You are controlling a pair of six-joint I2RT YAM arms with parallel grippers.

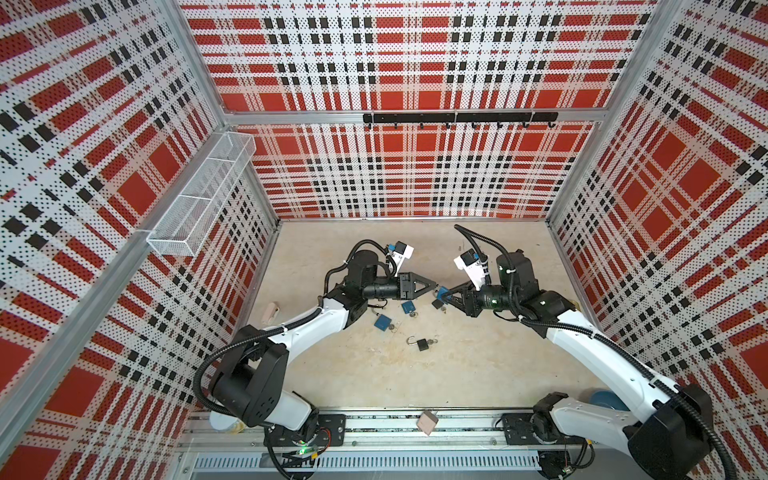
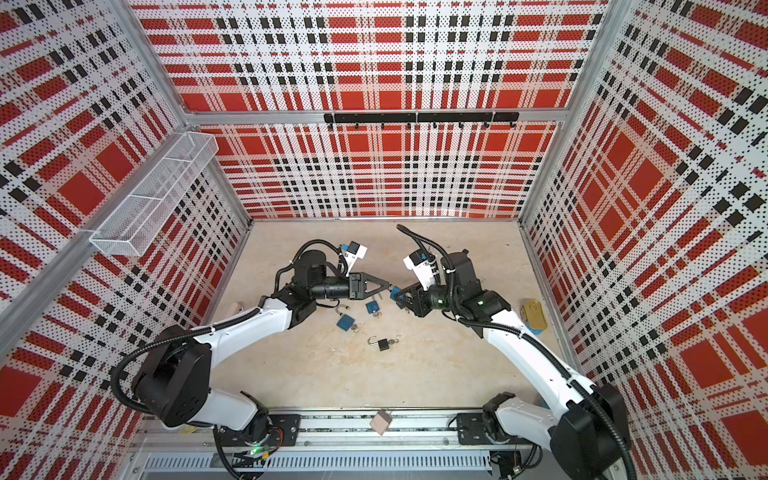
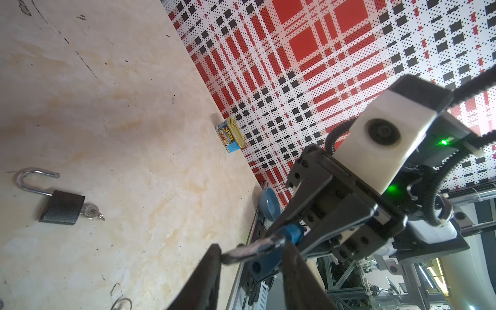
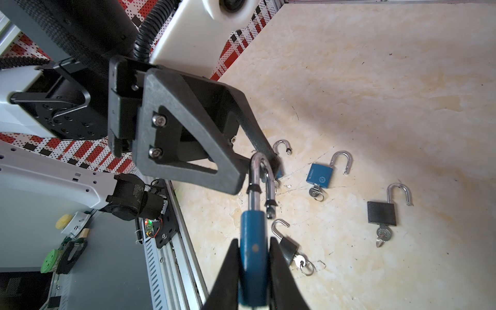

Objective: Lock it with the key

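— Arms?
— Both reach in from the near rail with wrists turned inward, and the grippers meet nose to nose above the counter. The right gripper clamps the blue padlock by its body. The left gripper straddles its open shackle; I can't tell if it pinches.
— Room?
— Loose padlocks lie just beneath. Beyond them, open counter runs to the back wall.
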